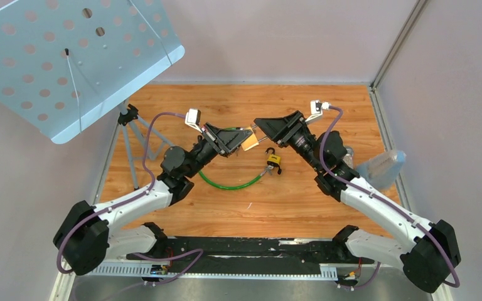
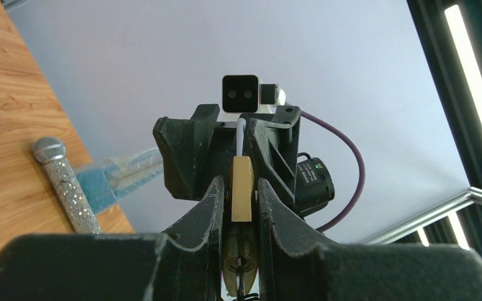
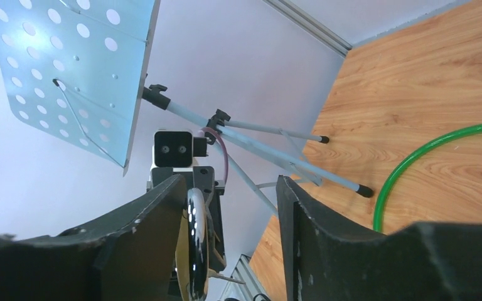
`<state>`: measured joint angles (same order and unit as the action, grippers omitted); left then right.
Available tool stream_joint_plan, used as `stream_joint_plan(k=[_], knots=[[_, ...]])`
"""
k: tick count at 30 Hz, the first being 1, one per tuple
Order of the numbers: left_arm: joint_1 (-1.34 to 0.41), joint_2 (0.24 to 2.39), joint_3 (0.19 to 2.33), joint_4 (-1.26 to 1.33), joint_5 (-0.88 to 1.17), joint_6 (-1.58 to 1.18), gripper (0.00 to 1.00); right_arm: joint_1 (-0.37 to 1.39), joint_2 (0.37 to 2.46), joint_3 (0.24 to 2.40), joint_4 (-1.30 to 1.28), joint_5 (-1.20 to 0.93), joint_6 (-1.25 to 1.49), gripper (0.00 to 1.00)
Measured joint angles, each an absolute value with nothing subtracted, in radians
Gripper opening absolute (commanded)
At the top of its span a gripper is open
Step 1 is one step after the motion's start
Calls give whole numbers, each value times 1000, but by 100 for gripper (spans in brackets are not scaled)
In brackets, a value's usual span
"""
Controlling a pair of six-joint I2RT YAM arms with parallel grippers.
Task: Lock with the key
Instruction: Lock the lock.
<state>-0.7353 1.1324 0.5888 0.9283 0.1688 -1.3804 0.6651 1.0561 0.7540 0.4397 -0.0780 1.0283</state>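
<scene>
A brass padlock (image 1: 249, 143) is held above the wooden table, and my left gripper (image 1: 245, 140) is shut on its body. In the left wrist view the brass body (image 2: 241, 188) sits clamped between the fingers, with the keyhole below it and the silver shackle (image 2: 241, 133) pointing away. My right gripper (image 1: 262, 132) faces it from the right. Its jaws (image 3: 232, 194) stand apart around the shiny shackle (image 3: 196, 241), which lies against the left finger (image 3: 157, 219). No key can be made out for certain. A small yellow-and-black piece (image 1: 273, 160) lies on the table below.
A green cable (image 1: 229, 185) curves over the table to the yellow piece. A blue perforated music stand (image 1: 69, 56) on a tripod (image 1: 132, 135) stands at the back left. A glittery microphone (image 2: 66, 185) and a clear blue bag (image 1: 381, 168) lie at the right edge.
</scene>
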Motion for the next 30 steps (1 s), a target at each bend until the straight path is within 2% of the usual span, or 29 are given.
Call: stream_joint_plan(k=[8, 11, 12, 13, 14, 15, 16, 18, 20, 23, 30], knots=[[-738, 1174, 588, 986, 154, -1391, 0, 665, 1060, 764, 453, -81, 1043, 30], [-738, 1190, 588, 1003, 149, -1393, 0, 665, 1061, 766, 459, -90, 1047, 7], [-738, 1196, 588, 1008, 148, -1396, 6, 665, 1061, 767, 462, -93, 1044, 1], [-738, 1201, 588, 1017, 147, -1408, 11, 665, 1061, 767, 471, -97, 1056, 0], [-739, 1206, 588, 1032, 147, -1420, 26, 665, 1061, 769, 480, -106, 1072, 0], [-739, 1208, 588, 1048, 147, -1433, 34, 665, 1061, 773, 487, -109, 1074, 0], [-739, 1208, 588, 1058, 148, -1436, 49, 665, 1061, 776, 491, -112, 1075, 0], [-739, 1208, 588, 1069, 150, -1436, 62, 667, 1060, 788, 487, -118, 1051, 0], [-739, 1206, 588, 1085, 157, -1439, 68, 667, 1060, 789, 471, -121, 1020, 0], [-739, 1202, 587, 1076, 173, -1426, 72, 667, 1057, 793, 449, -128, 975, 0], [-739, 1080, 558, 970, 263, -1272, 74, 671, 1031, 842, 376, -224, 859, 0]])
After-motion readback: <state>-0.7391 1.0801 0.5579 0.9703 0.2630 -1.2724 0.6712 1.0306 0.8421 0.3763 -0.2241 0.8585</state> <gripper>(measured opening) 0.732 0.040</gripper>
